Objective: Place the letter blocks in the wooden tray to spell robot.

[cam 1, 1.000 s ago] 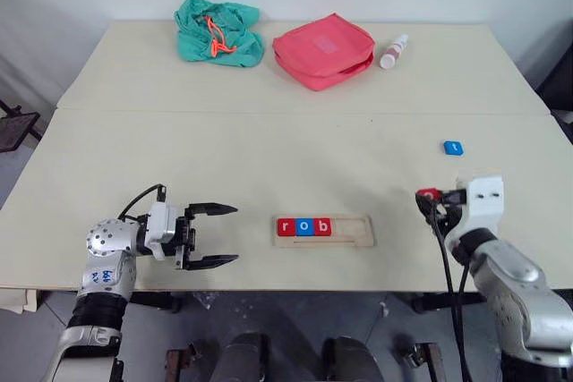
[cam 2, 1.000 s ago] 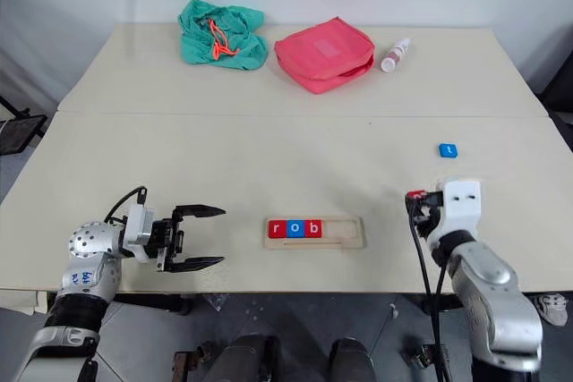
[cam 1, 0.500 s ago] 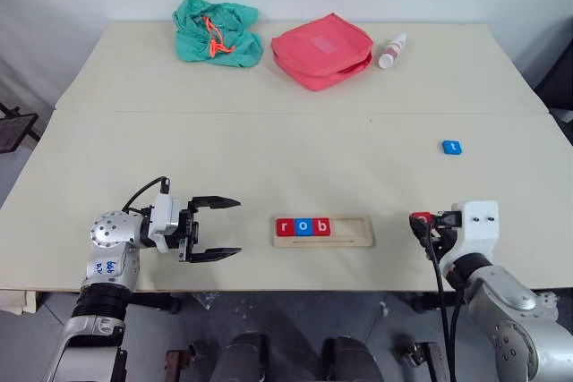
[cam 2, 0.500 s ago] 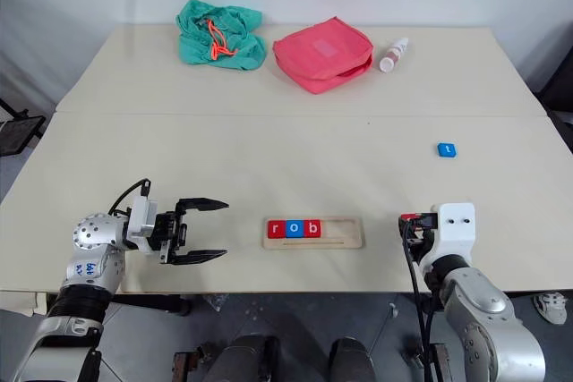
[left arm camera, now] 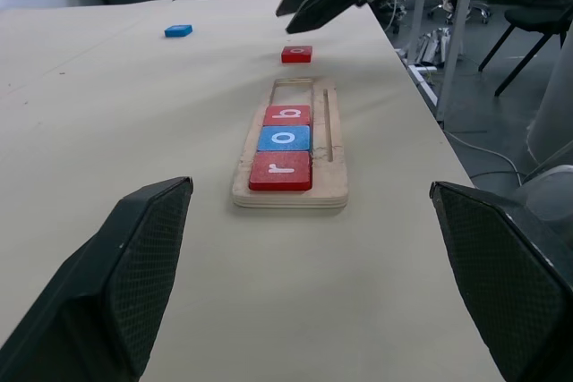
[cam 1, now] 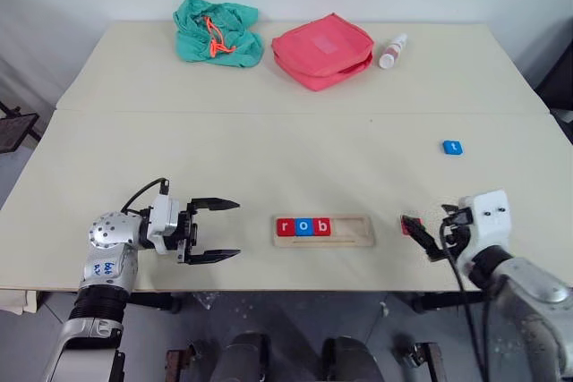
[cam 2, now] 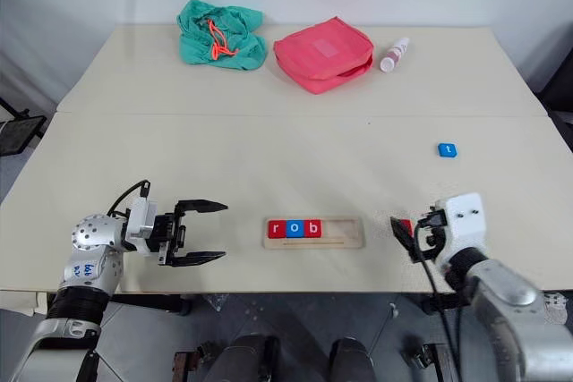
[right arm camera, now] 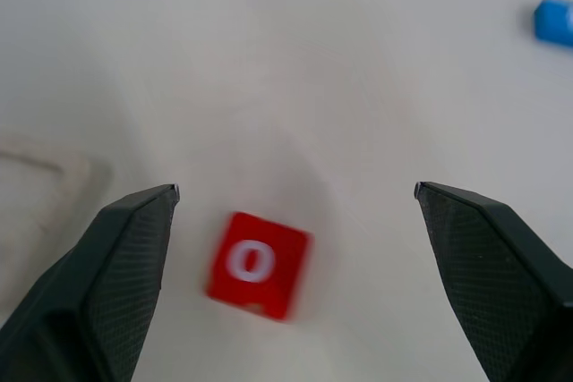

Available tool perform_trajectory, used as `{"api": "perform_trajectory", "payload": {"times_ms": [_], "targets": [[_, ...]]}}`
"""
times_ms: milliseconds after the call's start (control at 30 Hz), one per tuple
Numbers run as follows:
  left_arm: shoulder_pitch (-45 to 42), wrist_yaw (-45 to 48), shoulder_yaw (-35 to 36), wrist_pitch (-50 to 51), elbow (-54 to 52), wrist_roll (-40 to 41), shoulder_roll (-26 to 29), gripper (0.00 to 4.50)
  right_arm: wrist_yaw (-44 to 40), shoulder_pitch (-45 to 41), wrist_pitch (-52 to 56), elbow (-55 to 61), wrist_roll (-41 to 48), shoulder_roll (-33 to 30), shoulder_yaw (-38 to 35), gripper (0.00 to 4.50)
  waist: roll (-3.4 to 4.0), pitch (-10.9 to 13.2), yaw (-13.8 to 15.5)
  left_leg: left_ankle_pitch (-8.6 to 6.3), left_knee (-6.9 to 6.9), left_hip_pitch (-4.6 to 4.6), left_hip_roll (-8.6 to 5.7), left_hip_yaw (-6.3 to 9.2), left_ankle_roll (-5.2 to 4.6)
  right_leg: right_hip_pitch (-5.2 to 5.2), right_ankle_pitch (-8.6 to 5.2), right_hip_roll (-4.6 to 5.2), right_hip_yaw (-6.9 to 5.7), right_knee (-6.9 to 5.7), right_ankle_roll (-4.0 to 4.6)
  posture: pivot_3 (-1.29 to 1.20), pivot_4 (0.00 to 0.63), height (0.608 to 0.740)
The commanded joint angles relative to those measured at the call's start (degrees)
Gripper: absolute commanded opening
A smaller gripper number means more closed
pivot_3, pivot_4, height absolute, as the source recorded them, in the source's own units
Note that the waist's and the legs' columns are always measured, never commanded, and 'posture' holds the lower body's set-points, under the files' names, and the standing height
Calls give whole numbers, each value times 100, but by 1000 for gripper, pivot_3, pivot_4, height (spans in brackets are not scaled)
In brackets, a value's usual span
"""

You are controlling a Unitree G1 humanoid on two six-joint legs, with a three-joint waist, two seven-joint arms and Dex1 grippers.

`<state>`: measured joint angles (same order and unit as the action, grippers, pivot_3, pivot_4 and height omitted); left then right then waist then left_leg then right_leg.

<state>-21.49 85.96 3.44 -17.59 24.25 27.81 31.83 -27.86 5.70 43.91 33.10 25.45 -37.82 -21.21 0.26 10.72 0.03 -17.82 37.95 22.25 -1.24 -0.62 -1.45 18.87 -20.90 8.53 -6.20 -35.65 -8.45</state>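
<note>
Right gripper (right arm camera: 295,212) at lower right of the head views, fingers (right arm camera: 116,257) spread wide, nothing between them. The small flat red square tile with a white "o" (right arm camera: 258,265) lies flat on the pale beige counter (cam 1: 269,149) just ahead of those fingers, apart from them, near the right end of the tray. Left gripper (cam 1: 215,231) at lower left, fingers wide too, empty, pointing along the counter toward the tray.

Long narrow pale wooden tray (cam 1: 354,232) sits lower centre, holding a red "r" tile (cam 1: 286,227), a blue "o" tile (cam 1: 304,227) and a red "b" tile (cam 1: 322,226) side by side at its left end — two slots free on the right. Small blue "t" tile (cam 1: 453,147) lies further back at right, well apart from the tray.

Handling judgement: tiles look light, rigid, thin and smooth — likely to skid or flip if pushed. Best pinched across two opposite edges, letter up, fingers coming down steeply.

The right wrist view reads the "o" on the loose red tile, which the head views leave too small to read. The left wrist view shows the tray's groove end-on with the empty slots beyond "b".

Far edge, upper frame: crumpled teal cloth bag (cam 1: 218,31), pink-red fabric pouch (cam 1: 322,49), small white bottle (cam 1: 393,51).
</note>
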Motion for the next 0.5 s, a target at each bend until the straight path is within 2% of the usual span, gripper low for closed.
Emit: {"api": "perform_trajectory", "payload": {"times_ms": [33,233,500], "targets": [[22,191,75,-14,-153,86,53,4500,-872,-72,-578,-129,78,-490,-4,4456,0,0,0,0,0,0,1,0,0,0,0,0,-1,0,0,0,150,740],[78,99,65,-31,-240,68,-5,4500,-2723,-947,-1643,-1518,-186,-1695,697,4456,-2,1,-7,1,6,-1,0,-7,-3,-8,0,2,-3,10,0,0,150,740],[488,16,116,118,-772,164,34,4500,-4135,-2132,-2799,-3185,-870,-2066,1867,4456,-4,2,1,0,7,4,-1,7,-3,-13,0,5,-16,14,0,0,150,740]]}}
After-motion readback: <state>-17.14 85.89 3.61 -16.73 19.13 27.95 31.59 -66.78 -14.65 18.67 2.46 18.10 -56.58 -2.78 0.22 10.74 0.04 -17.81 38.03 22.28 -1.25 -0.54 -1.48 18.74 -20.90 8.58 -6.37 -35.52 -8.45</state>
